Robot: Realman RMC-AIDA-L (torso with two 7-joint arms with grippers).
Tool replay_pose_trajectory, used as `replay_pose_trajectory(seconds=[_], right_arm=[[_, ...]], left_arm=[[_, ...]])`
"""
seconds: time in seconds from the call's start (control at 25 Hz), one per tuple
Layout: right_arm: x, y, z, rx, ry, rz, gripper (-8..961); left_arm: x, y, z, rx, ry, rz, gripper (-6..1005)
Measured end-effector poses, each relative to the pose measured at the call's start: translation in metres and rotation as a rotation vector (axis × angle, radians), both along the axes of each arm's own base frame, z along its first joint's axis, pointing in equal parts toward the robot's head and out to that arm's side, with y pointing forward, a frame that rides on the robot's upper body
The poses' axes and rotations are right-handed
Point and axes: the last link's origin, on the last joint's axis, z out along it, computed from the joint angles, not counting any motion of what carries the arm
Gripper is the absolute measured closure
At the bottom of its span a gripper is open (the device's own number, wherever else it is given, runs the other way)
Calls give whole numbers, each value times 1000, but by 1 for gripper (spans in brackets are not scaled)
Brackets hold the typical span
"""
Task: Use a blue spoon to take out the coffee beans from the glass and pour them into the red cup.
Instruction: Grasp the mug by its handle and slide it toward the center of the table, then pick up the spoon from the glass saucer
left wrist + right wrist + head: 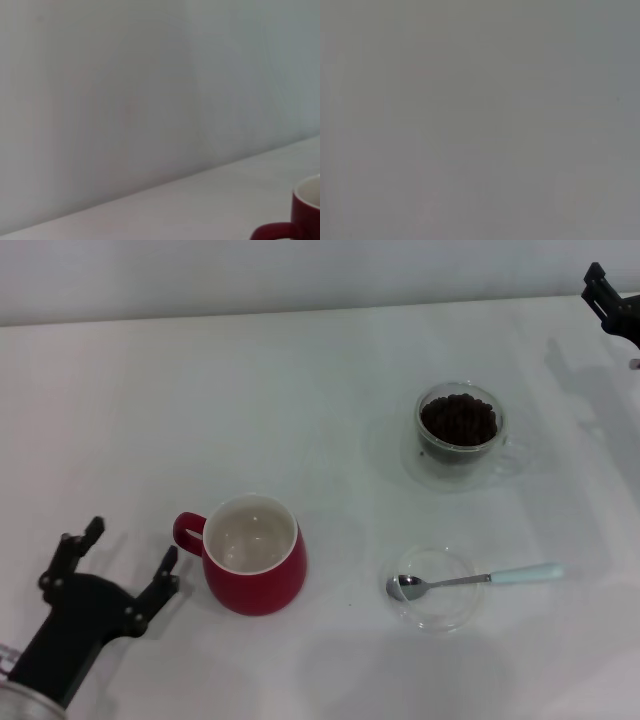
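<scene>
The red cup [254, 556] stands upright at the front left of the white table, its white inside bare, handle toward my left gripper; part of it shows in the left wrist view [300, 216]. My left gripper [128, 550] is open and empty, just left of that handle, not touching. The glass [459, 432] with the coffee beans [458, 420] stands at the back right. The blue spoon [470, 581] lies with its metal bowl on a flat clear saucer [432, 588], pale handle pointing right. My right gripper [612, 300] is at the far right edge, well away.
The table's far edge meets a pale wall [300, 270]. The right wrist view shows only a blank grey surface. Bare tabletop [350, 440] lies between the red cup and the glass.
</scene>
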Motion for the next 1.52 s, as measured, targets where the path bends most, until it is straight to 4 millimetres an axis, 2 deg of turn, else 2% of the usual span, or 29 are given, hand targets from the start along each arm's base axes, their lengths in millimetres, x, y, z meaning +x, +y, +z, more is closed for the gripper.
replay_pose_trajectory(seconds=[0.24, 0.44, 0.52, 0.56, 0.64, 0.76, 0.92, 1.04, 1.28, 1.52], right_arm=[[11, -11, 10, -25, 107, 14, 121], [28, -34, 32, -104, 288, 55, 121], [41, -56, 45, -151, 389, 55, 120], [41, -56, 45, -151, 389, 55, 120], [52, -74, 56, -190, 451, 43, 120], [66, -108, 70, -310, 560, 3, 120], [72, -143, 76, -412, 650, -39, 120], [73, -165, 73, -497, 697, -59, 119], [66, -191, 53, -624, 748, -64, 121], [57, -199, 25, -735, 723, -50, 124]], left_arm=[[-14, -12, 21, 74, -111, 58, 105], [-34, -11, 49, 196, -237, 167, 105], [-42, -4, 62, 272, -290, 221, 105], [-45, -1, 67, 310, -316, 248, 105], [-50, 6, 77, 384, -368, 291, 105], [-51, 21, 87, 464, -411, 312, 104], [-47, 40, 97, 517, -428, 301, 104], [-43, 50, 101, 531, -431, 284, 105], [-35, 65, 103, 517, -408, 239, 106], [-30, 70, 100, 490, -396, 213, 105]])
